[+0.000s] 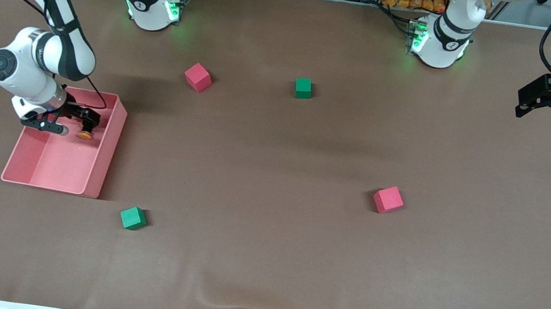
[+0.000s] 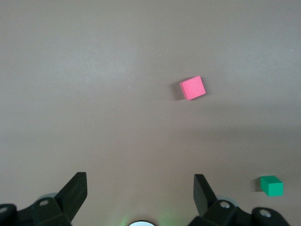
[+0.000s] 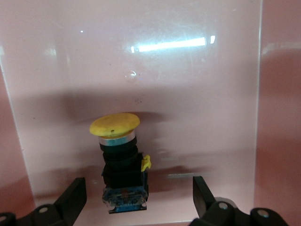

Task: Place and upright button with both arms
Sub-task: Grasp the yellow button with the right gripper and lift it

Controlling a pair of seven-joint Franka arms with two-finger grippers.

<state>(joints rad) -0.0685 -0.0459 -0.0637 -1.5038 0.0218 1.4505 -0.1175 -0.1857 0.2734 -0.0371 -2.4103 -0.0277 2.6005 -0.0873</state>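
The button point(image 1: 85, 134) lies in the pink bin point(image 1: 108, 152), near the bin's end farthest from the front camera. Its orange cap point(image 3: 115, 125) points away from my right gripper and its black body point(image 3: 123, 172) reaches back between the fingers. My right gripper point(image 1: 77, 128) point(image 3: 138, 195) is low inside the bin and open. Its fingers point(image 3: 73, 195) stand either side of the button's base without touching it. My left gripper point(image 1: 545, 109) point(image 2: 139, 193) waits open and empty in the air at the left arm's end of the table.
Two red cubes point(image 1: 198, 77) point(image 1: 388, 199) and two green cubes point(image 1: 303, 88) point(image 1: 133, 218) are scattered on the brown table. The left wrist view shows a red cube point(image 2: 192, 88) and a green cube point(image 2: 272, 185). The bin walls point(image 3: 277, 117) hem in the right gripper.
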